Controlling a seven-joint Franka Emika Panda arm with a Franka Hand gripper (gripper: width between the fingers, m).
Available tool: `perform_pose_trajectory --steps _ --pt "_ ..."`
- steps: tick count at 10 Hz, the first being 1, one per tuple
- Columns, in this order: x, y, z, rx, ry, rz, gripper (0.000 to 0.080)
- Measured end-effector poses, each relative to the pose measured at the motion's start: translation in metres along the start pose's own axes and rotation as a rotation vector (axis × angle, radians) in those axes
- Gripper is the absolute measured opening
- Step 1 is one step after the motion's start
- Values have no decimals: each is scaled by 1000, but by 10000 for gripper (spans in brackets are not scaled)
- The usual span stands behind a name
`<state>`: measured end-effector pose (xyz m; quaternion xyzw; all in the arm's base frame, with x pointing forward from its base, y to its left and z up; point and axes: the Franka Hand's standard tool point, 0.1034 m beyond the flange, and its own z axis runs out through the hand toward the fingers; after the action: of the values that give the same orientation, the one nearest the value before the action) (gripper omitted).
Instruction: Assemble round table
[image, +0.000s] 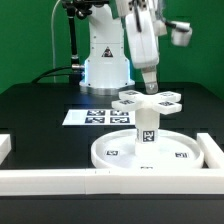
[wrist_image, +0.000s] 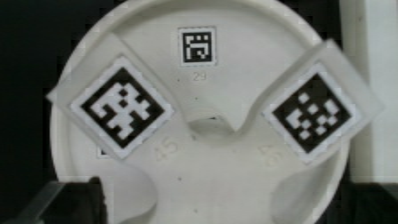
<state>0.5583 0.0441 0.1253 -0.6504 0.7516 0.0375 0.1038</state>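
The round disc (image: 118, 152) lies flat near the front of the table. The short leg (image: 146, 128) stands upright on it, and the cross-shaped base (image: 148, 100) sits level on top of the leg. My gripper (image: 150, 87) hangs straight down just over the middle of the base. In the wrist view two tagged arms of the base (wrist_image: 121, 105) spread across the picture above the disc (wrist_image: 199, 20). The middle of the base lies between my fingers. My gripper (wrist_image: 214, 205) looks open, with its dark fingers (wrist_image: 71, 198) standing clear of the base.
The marker board (image: 98, 116) lies flat behind the disc, toward the exterior view's left. Long white border rails (image: 45, 180) run along the front and up the exterior view's right side (image: 212, 150). The arm's base (image: 105, 60) stands at the back.
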Motion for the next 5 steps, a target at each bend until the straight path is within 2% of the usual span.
perform_pose_trajectory --steps 3,5 --pt "0 1 2 -4 2 -233 649" --pt "-2 2 4 -42 40 -553 649"
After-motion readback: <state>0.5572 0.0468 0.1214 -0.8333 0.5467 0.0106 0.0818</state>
